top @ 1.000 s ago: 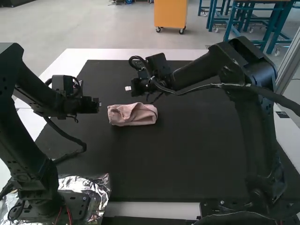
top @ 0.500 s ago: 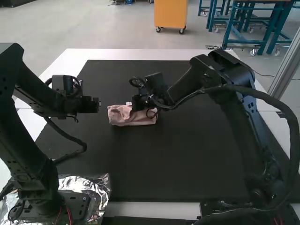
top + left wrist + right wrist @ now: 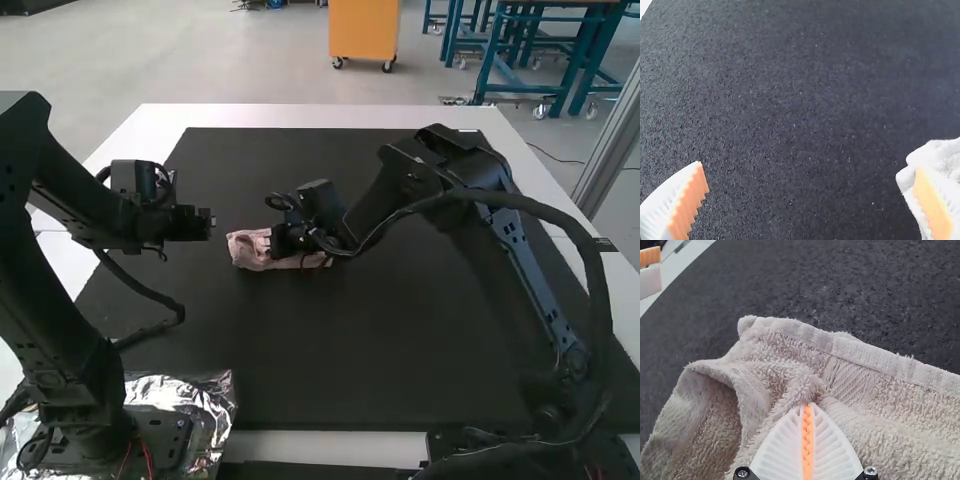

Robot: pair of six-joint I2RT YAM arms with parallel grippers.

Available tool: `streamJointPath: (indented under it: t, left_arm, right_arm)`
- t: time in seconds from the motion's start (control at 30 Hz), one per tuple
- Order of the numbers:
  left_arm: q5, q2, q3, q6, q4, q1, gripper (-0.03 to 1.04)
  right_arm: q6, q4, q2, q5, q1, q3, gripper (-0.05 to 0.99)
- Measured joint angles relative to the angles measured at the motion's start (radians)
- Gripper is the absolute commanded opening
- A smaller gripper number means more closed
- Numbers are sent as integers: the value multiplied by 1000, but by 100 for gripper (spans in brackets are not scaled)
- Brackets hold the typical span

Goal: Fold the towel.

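You have the right gripper [image 3: 807, 404] pressing shut on the bunched towel [image 3: 880, 395] on the worktop [image 3: 300, 116], the left gripper [image 3: 810, 167] spread near it; this looks like a press, not the grasp, so next grip, lift and fold gently.

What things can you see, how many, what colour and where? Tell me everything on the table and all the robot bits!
Towel: 1, pale pink, on the mat
Mat: 1, black, on the table
Table: 1, white, under the mat
Foil: 1 crinkly patch, silver, by the left arm's base
Robot arms: 2, mostly black, left arm and right arm
Left pincer: 1, white with orange pads, open beside the towel
Right pincer: 1, white with orange pads, closed, tips at the towel
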Motion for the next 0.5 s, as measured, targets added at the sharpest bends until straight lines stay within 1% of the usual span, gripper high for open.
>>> streamJointPath:
  t: [0.1,0.27,0.4,0.5]
  left_arm:
    - [0,0,1,0,-14,0,97]
    - [0,0,20,0,-62,0,97]
    - [0,-20,81,-1,-111,0,97]
    - [0,-54,141,-3,-149,0,97]
  right_arm:
    - [6,20,13,1,1,0,-2]
    - [27,23,12,0,-1,0,-2]
    - [45,-51,-50,-3,-22,0,-2]
    - [53,-144,-150,-4,-55,19,-2]
